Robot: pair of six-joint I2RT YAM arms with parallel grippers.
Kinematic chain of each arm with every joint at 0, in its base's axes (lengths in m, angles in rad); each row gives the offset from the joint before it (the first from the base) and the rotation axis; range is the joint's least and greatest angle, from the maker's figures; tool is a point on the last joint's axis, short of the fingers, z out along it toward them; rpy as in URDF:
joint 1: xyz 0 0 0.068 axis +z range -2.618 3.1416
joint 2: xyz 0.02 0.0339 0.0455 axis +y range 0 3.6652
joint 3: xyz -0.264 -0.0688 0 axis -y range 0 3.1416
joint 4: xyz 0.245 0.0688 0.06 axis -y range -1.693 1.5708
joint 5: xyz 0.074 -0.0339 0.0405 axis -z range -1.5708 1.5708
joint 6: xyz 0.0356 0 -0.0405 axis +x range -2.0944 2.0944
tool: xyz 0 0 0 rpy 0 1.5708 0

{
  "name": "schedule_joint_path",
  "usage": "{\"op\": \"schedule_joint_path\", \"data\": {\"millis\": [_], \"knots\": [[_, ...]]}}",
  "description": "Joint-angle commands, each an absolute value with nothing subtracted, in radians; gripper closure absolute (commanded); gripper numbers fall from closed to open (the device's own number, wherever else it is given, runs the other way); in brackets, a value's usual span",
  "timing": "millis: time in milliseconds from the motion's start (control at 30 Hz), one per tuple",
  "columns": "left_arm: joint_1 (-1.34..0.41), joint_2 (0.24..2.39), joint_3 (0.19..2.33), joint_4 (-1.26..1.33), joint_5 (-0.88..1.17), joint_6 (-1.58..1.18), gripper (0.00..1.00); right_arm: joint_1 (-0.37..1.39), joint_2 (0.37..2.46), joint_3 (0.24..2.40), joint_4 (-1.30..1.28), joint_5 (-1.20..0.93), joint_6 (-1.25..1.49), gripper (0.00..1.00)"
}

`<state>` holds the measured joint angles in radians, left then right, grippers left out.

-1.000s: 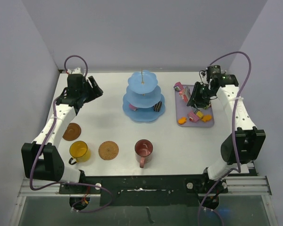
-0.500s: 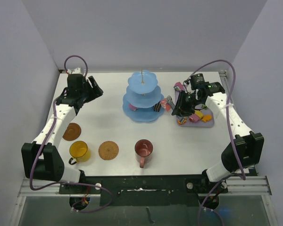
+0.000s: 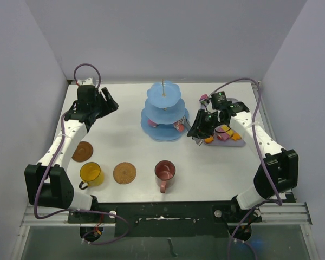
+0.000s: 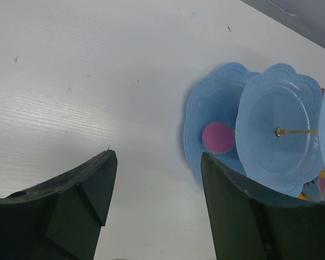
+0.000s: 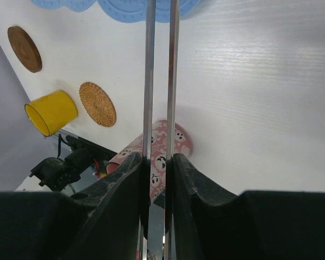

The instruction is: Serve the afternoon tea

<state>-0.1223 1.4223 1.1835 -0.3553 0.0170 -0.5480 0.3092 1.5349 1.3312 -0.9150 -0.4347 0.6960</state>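
The light-blue three-tier stand (image 3: 164,111) stands at the table's middle back; it also shows in the left wrist view (image 4: 276,130) with a round pink cake (image 4: 218,137) on its bottom tier. My right gripper (image 3: 198,129) is shut on the thin metal tongs (image 5: 149,81). The tongs' tips hold a small pink cake (image 3: 179,126) at the right edge of the bottom tier. My left gripper (image 3: 109,103) is open and empty, left of the stand. The yellow mug (image 3: 90,173), the dark-red mug (image 3: 165,171) and two brown coasters (image 3: 82,151) (image 3: 124,173) sit along the front.
The lilac tray (image 3: 235,103) lies right of the stand, partly under my right arm, with orange, yellow and pink toy cakes (image 3: 226,133) on it. Grey walls close in the back and both sides.
My right arm has swung left from over the tray to the stand, carrying the tongs with the pink cake. The left arm has not moved.
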Motion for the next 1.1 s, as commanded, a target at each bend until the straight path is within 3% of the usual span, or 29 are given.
{"op": "schedule_joint_path", "data": {"millis": [0,600,1067], "knots": [[-0.117,1.399,1.201,-0.313,0.030,-0.552,0.38,0.317,1.497,1.293,-0.777,-0.542,0.763,0.94],[-0.115,1.400,1.197,-0.315,0.020,-0.544,0.38,0.339,1.566,1.253,-0.666,-0.627,0.805,0.86],[-0.115,1.405,1.188,-0.312,0.030,-0.546,0.38,0.344,1.582,1.278,-0.699,-0.619,0.779,0.59]]}}
